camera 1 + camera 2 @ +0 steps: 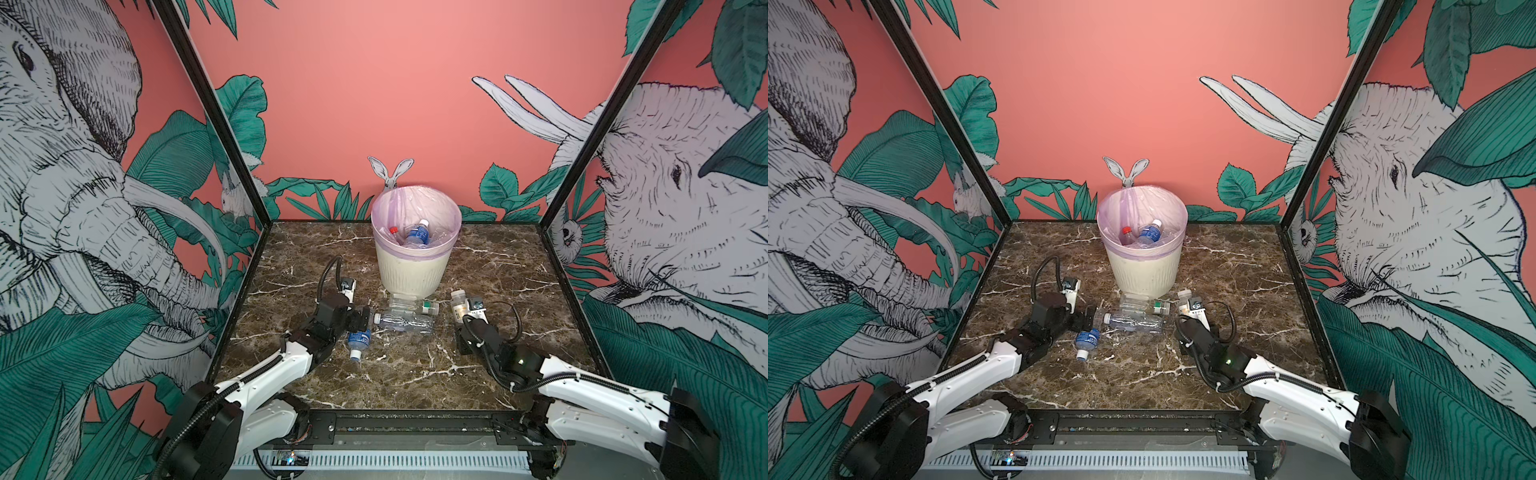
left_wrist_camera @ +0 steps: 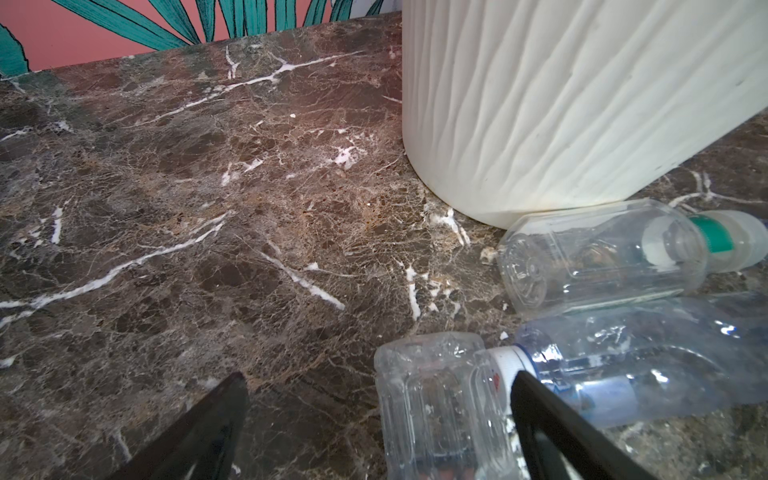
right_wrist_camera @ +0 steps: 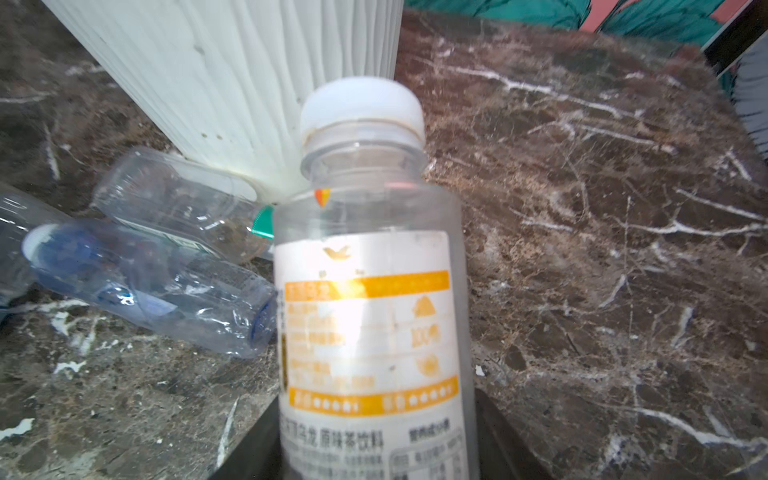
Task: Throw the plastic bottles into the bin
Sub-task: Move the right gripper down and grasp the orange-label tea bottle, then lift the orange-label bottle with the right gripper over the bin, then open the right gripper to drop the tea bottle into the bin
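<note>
The cream ribbed bin [image 1: 415,266] [image 1: 1144,270] with its lilac liner stands at the back middle and holds a blue-label bottle [image 1: 417,235] and a red-capped one [image 1: 392,229]. My right gripper [image 3: 376,407] [image 1: 462,316] is shut on a white-capped bottle with a white-yellow label [image 3: 365,291] [image 1: 458,301], just right of the bin's foot. My left gripper [image 2: 379,377] [image 1: 360,319] is open. The base of a blue-label bottle [image 2: 440,407] [image 1: 358,341] lies between its fingers, close to one finger. A green-capped bottle [image 1: 411,305] and a long clear bottle [image 1: 405,322] lie before the bin.
The brown marble table [image 1: 415,374] is boxed in by printed walls on three sides, with a black rail along its front edge. The green-capped bottle [image 2: 602,253] rests against the bin's wall [image 2: 561,104], and the long bottle [image 2: 644,365] lies beside it.
</note>
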Action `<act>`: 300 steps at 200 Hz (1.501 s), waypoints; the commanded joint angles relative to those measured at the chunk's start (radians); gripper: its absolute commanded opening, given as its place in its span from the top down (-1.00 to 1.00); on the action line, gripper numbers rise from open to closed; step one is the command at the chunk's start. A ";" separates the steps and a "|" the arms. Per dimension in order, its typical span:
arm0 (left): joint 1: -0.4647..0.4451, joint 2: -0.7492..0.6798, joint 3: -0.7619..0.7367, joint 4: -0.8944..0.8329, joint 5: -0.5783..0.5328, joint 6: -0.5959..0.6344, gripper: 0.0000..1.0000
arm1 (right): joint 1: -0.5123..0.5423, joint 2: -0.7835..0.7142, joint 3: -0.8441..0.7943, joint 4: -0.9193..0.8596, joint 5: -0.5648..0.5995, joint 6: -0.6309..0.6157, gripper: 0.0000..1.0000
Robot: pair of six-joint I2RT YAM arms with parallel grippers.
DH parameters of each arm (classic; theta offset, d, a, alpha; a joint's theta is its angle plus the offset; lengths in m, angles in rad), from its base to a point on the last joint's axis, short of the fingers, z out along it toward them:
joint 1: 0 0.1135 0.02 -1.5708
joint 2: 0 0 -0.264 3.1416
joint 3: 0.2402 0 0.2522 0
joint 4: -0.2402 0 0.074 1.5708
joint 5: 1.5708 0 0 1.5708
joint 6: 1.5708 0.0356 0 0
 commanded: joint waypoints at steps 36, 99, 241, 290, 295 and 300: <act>-0.001 -0.002 0.021 0.025 -0.002 -0.010 -0.99 | 0.045 -0.171 0.086 -0.016 0.106 -0.117 0.09; 0.000 0.007 0.027 0.017 -0.003 -0.009 -0.99 | 0.046 -0.078 0.389 0.039 0.033 -0.303 0.09; 0.029 0.000 0.029 0.011 0.027 -0.029 -0.99 | -0.220 0.610 1.342 -0.038 -0.136 -0.482 -0.98; 0.031 -0.007 0.025 0.006 0.022 -0.032 -0.99 | -0.221 0.465 1.173 -0.015 -0.111 -0.508 -0.98; 0.031 -0.009 0.025 0.003 0.019 -0.030 -0.99 | -0.222 0.452 1.149 -0.011 -0.106 -0.512 -0.98; 0.031 -0.011 0.025 0.002 0.017 -0.031 -0.99 | -0.223 0.439 1.126 -0.007 -0.104 -0.514 -0.98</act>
